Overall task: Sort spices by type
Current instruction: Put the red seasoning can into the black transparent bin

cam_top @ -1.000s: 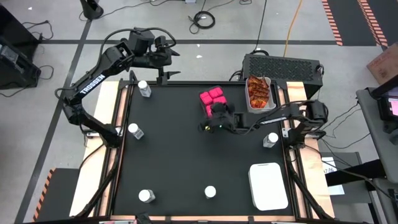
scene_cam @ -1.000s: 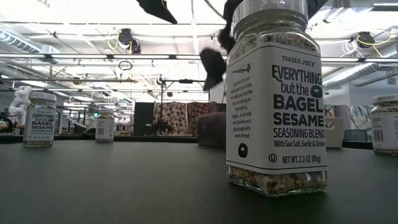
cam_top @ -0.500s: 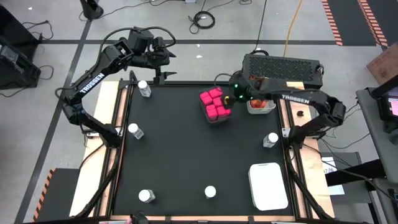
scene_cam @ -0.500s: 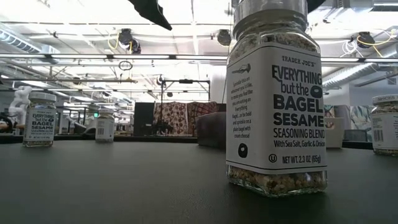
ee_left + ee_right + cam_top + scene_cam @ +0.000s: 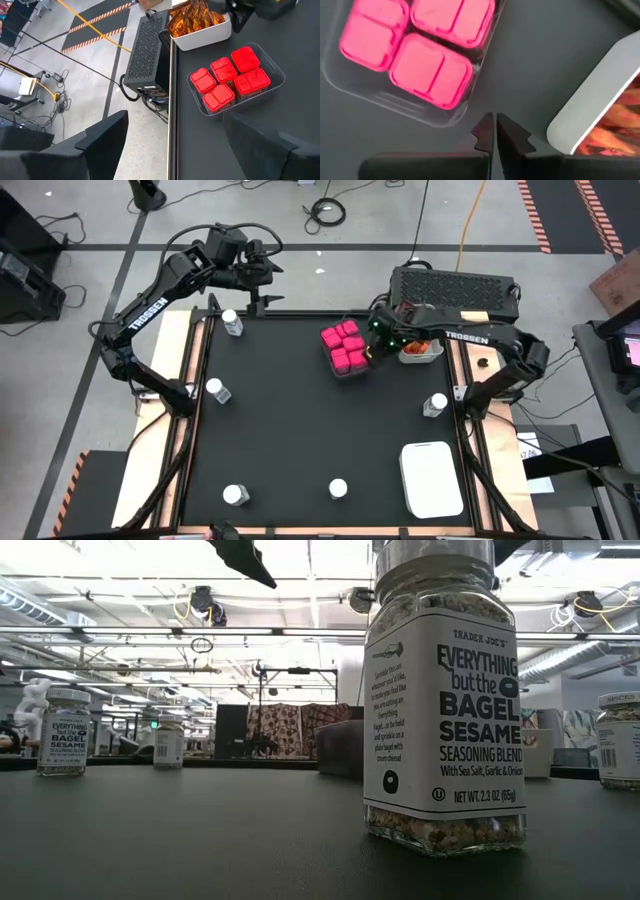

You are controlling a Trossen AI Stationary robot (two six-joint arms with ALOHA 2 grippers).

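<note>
Right end effector (image 5: 494, 131) just snapped closed on nothing, parked between the pink packs (image 5: 345, 347) and sachet bin (image 5: 421, 357) at 1 o'clock on the tabletop (image 5: 300, 430); left end effector (image 5: 262, 298) idle and open at 11; jars (image 5: 215, 389) unsorted.

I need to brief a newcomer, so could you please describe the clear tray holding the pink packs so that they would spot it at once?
Start at the black table and go to its far edge, on the right arm's side. There the clear tray stands beside a white bin of orange-red sachets. It alone holds pink packs, five of them, and its walls are see-through.
</note>
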